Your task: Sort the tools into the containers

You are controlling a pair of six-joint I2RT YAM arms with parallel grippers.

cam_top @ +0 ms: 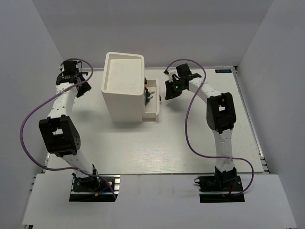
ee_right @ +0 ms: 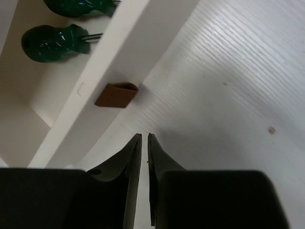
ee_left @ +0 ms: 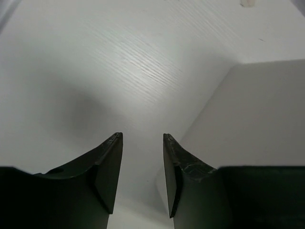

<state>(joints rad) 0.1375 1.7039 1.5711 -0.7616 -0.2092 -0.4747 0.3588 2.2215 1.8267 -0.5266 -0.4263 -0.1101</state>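
The tall white container (cam_top: 124, 88) stands mid-table, its top tray bare. One drawer (cam_top: 152, 100) is pulled out to the right. In it lie green-handled screwdrivers (cam_top: 148, 98), seen close in the right wrist view as one whole handle (ee_right: 55, 43) and part of a second (ee_right: 78, 5). My right gripper (cam_top: 167, 93) hovers just right of the drawer. Its tips (ee_right: 145, 135) stand a narrow slit apart with nothing between them, a little short of the brown knob (ee_right: 116, 95). My left gripper (cam_top: 84, 88) is open and empty (ee_left: 143, 136) beside the container's left wall (ee_left: 257, 114).
The white table (cam_top: 200, 138) is walled in by white panels on the left, back and right. Purple cables loop off both arms. A small speck (ee_right: 271, 130) lies on the table right of the drawer.
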